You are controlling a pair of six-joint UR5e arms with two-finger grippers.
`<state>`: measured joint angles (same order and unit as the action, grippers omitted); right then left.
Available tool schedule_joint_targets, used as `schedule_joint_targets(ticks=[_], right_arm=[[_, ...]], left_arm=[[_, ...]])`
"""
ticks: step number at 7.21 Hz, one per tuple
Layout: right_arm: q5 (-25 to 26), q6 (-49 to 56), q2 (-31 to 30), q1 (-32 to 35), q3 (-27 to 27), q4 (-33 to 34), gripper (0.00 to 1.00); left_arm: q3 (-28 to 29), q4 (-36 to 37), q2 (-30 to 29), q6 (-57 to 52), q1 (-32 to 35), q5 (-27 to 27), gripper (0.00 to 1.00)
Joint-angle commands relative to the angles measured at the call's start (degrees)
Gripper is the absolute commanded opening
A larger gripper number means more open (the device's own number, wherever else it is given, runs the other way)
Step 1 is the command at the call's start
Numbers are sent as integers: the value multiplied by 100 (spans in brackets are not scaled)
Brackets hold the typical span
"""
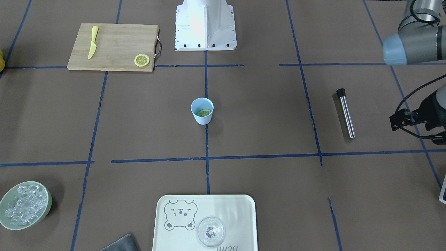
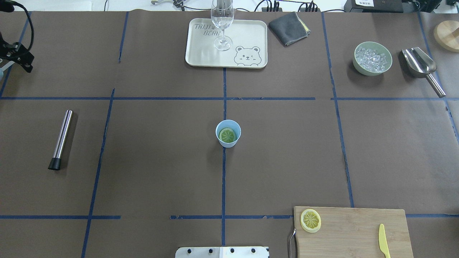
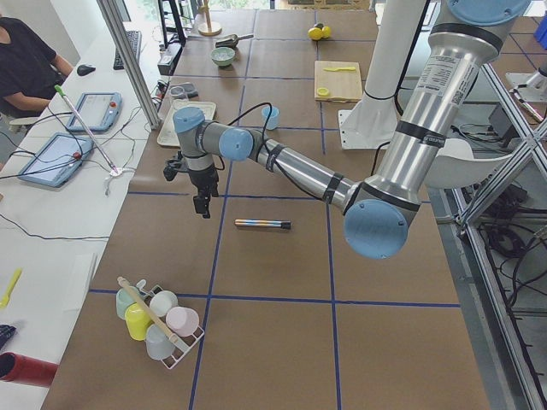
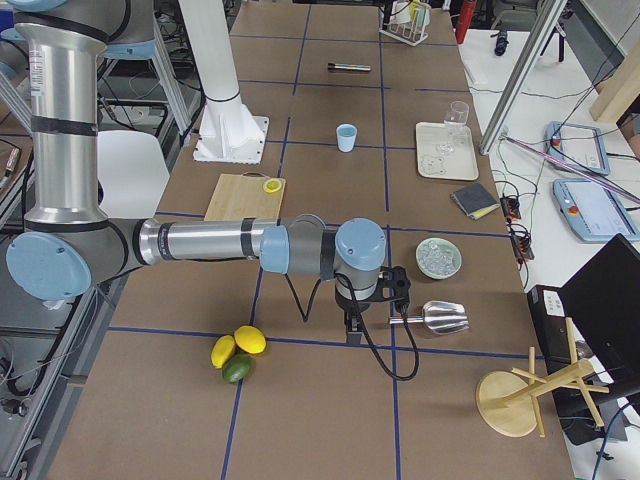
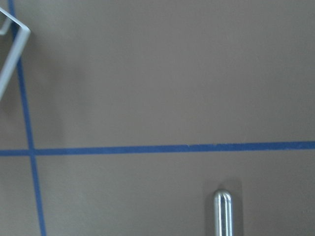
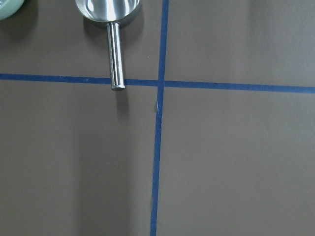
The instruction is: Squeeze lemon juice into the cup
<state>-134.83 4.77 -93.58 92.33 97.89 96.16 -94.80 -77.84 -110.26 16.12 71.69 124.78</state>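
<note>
Lemon (image 2: pixel 227 135) is lying flat down inside the cup (image 2: pixel 228 144), smack in the middle of the tabletop (image 2: pixel 161 154). Both tools are well apart from it. The left tool (image 3: pixel 202 207) hangs by the left edge near the steel bar (image 2: pixel 61 138), and the right tool (image 4: pixel 352 333) is by the right edge beside the scoop (image 4: pixel 441 317). Honestly can't tell if either tool's fingers are apart or together.

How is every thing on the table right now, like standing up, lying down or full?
cup: upright, lemon slice inside
lemon slice: flat in the cup's bottom
second lemon slice: flat on the cutting board
knife: lying flat on that board
glass: upright on the tray
bowl: upright, full of ice
steel rod: lying on its side
</note>
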Motion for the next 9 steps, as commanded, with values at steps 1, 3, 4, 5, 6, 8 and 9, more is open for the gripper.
schedule_joint_targets(ticks=[1,3,4,5,6,8,9], right_arm=[[0,-19,7,-136,-182,-1,100],[0,-11,16,-171,-182,-10,100],[-9,-11,24,-172,-182,-10,100],[-9,-19,42,-180,-182,-10,100],[-17,-20,68,-180,-174,-10,100],[-17,-20,77,-189,-182,-10,100],[-26,-20,77,-189,-174,-10,100]], left_arm=[[-29,-3,30,-388,476,264,100],[-29,-12,292,-1266,898,425,100],[-21,-151,494,-1739,1100,433,100],[-12,-353,705,-1918,1232,434,100],[23,-660,977,-1937,1347,425,100],[23,-1067,1278,-1928,1532,434,100],[-3,-1041,1331,-1850,1567,434,100]])
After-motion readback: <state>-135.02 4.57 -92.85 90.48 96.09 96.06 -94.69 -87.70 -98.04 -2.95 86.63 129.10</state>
